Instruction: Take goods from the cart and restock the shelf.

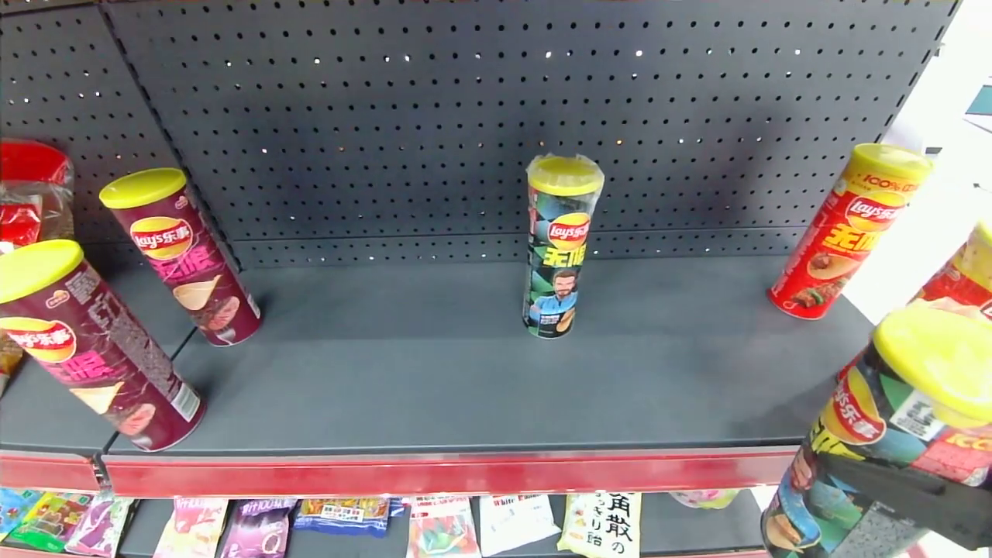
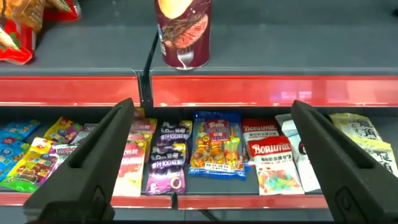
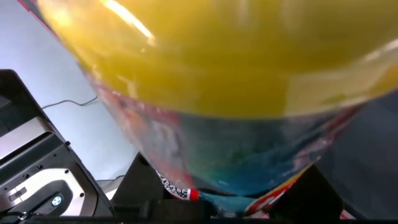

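Clamping the multicoloured chip can between its fingers, my right gripper held it tilted, yellow lid uppermost, out in front of the right end of the grey shelf and not resting on the board. From my right wrist that can sat so close that its lid and wrapped body blurred together, with the dark fingers pressed against its lower part. On the shelf itself a matching can stood upright near the middle, close to the pegboard back. Two maroon chip cans stood at the left, one behind the other, the nearer one close to the red price strip. A red chip can stood at the right rear, well apart from the middle one, and the edge of a second red can showed just behind the one I held. My left gripper hung released, fingers spread wide and grasping nothing, level with the price strip, facing the base of a maroon can above and the rows of snack packets lying on the lower shelf.
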Available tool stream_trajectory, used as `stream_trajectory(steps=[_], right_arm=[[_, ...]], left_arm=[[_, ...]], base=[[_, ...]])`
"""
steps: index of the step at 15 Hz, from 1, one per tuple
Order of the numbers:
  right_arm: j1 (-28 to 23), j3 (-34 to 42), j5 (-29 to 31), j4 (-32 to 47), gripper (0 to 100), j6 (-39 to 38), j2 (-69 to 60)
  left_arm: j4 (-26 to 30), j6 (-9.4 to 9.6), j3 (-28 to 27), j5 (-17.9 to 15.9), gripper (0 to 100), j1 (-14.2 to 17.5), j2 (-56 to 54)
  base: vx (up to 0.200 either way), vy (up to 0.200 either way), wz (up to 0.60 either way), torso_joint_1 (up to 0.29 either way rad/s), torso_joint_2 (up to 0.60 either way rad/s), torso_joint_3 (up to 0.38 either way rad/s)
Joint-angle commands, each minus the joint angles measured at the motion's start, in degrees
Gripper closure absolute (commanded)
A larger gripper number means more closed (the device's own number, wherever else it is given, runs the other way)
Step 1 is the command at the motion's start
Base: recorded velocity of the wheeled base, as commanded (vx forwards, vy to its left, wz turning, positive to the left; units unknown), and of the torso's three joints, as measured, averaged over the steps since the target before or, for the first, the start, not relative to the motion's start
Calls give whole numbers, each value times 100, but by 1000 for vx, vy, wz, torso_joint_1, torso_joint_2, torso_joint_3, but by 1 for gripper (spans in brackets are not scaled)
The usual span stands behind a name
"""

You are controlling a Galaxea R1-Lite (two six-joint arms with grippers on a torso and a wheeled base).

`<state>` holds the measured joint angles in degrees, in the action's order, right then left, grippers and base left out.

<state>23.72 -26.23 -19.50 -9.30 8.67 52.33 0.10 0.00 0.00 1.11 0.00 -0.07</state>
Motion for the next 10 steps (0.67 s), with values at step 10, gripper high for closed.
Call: stream_trajectory(steps=[10], right_arm=[[1,22,-1,-1,100,3,5]], left_arm=[[-1,0,0,3,0,0,7]], base=[[20,0,0,0,0,1]])
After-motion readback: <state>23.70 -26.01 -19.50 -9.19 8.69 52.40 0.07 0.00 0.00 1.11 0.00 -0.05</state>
